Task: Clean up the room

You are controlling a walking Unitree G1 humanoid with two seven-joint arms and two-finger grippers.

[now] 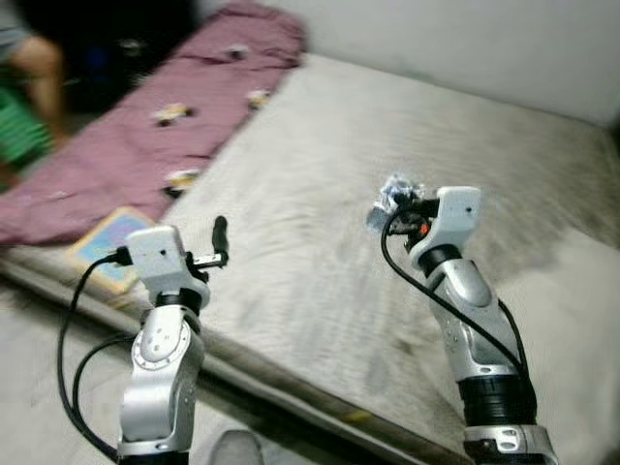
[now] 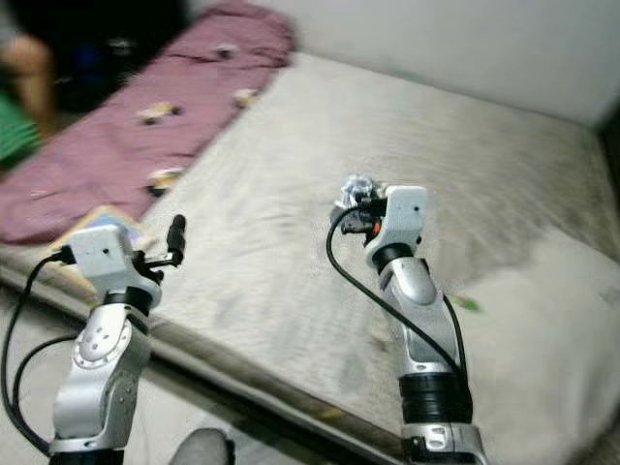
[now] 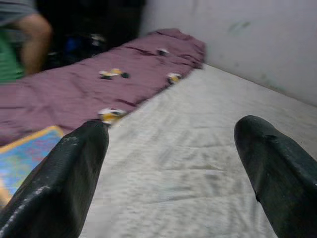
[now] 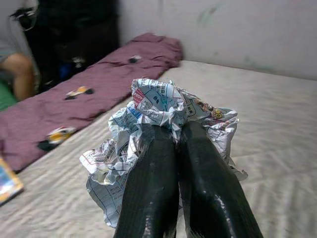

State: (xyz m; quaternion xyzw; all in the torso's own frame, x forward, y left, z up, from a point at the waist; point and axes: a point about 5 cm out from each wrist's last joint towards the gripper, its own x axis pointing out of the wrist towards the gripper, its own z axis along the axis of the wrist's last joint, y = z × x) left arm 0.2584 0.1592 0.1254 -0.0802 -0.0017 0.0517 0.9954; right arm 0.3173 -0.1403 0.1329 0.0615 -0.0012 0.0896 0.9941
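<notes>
My right gripper (image 4: 171, 136) is shut on a crumpled printed paper wrapper (image 4: 153, 106), held up above the grey mattress (image 1: 320, 174). From the head camera the same wrapper (image 1: 395, 197) shows as a small white and blue wad at the end of my raised right arm. My left gripper (image 3: 171, 144) is open and holds nothing; it hovers over the near left part of the mattress, one black finger (image 1: 220, 237) pointing up.
A maroon blanket (image 1: 155, 116) lies along the left side with small yellow and white bits (image 1: 170, 113) on it. A colourful book (image 1: 111, 244) sits at the mattress's near left edge. A seated person's leg (image 1: 41, 73) is at far left. A wall runs behind the bed.
</notes>
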